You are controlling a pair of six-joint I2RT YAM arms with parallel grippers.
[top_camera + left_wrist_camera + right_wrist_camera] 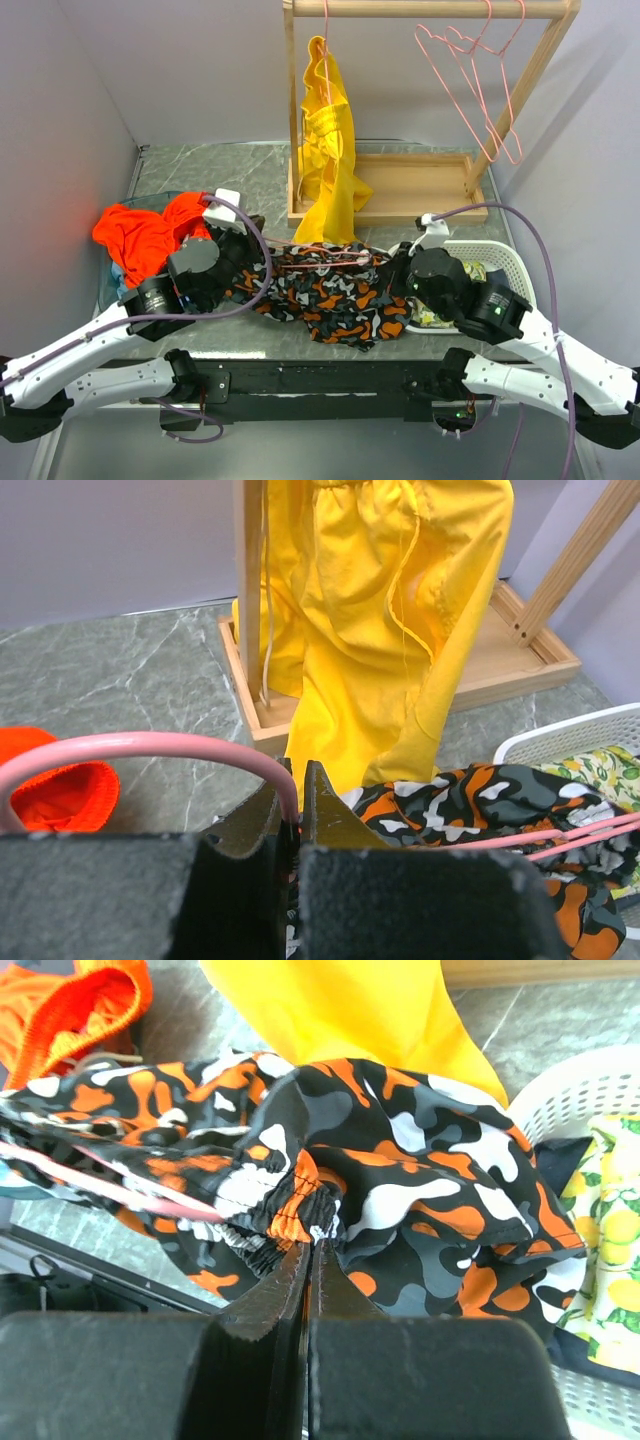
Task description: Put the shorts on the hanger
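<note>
Nearest our arm bases, in front of the wooden rack (400,195), the shorts (345,300) lie bunched on the bench (200,165). Their long axis runs left to right, parallel to the rack's base. The hanger (140,746) follows the same line, its pink wire running across and partly under the fabric, a curved bend pointing left.

Room is tight at both ends. An orange-red garment (140,235) sits to the left of the rack, and a white basket (500,258) in front of its right side is just beside the shorts.

Our left gripper (298,780) is clamped on the hanger's wire. Our right gripper (312,1252) is pinched together on the shorts' gathered elastic edge.

Farther back, a yellow garment (330,150) hangs from the rack's rail, its tail reaching down near the shorts. Spare pink hangers (475,85) hang at the rail's right.
</note>
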